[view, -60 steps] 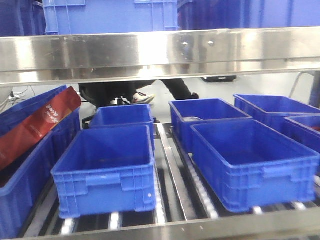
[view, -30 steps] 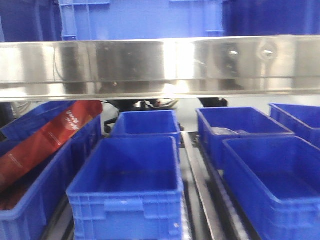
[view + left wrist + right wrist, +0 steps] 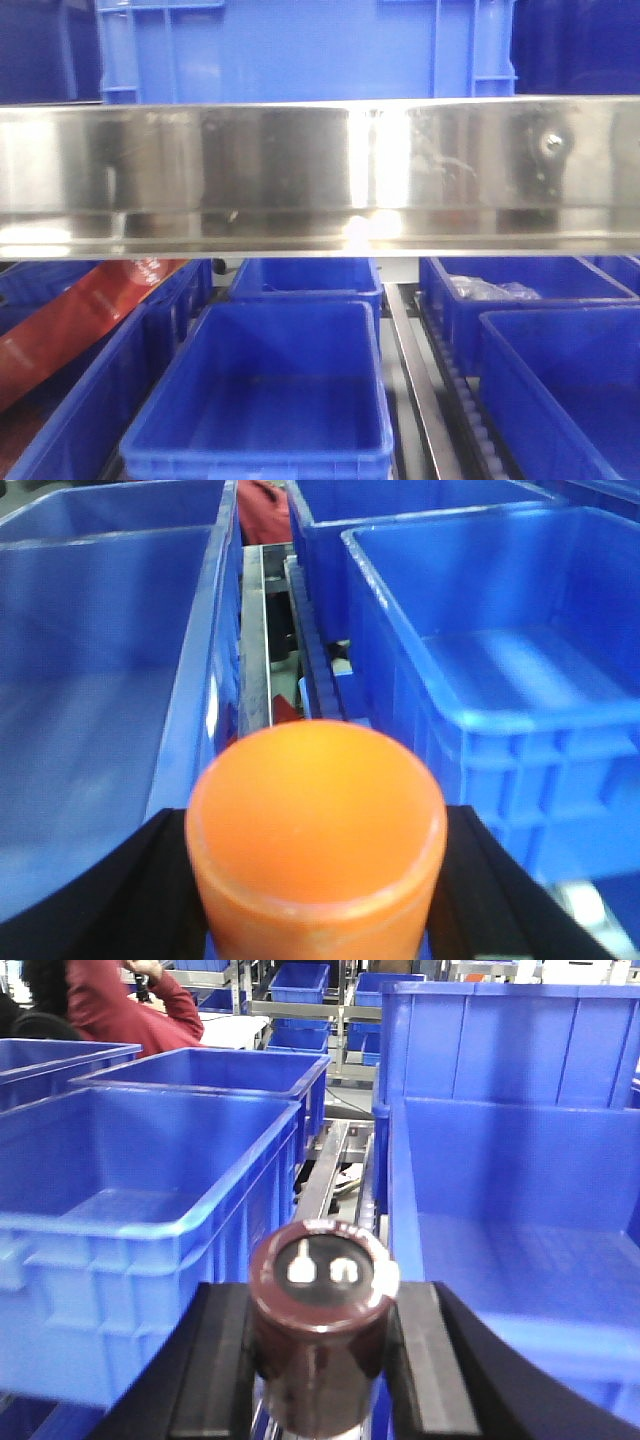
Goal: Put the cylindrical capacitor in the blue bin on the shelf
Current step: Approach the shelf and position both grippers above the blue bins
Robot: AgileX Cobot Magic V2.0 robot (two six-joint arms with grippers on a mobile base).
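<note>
Front view: one steel shelf rail, three blue bins above it, six or seven below (left edge hard to separate). One red bag, one clear plastic bag.
Left wrist: one orange cylinder, five blue bins.
Right wrist: one brown capacitor with two metal terminals on top, four or five blue bins close by, far ones too small to count. One person in red.
</note>
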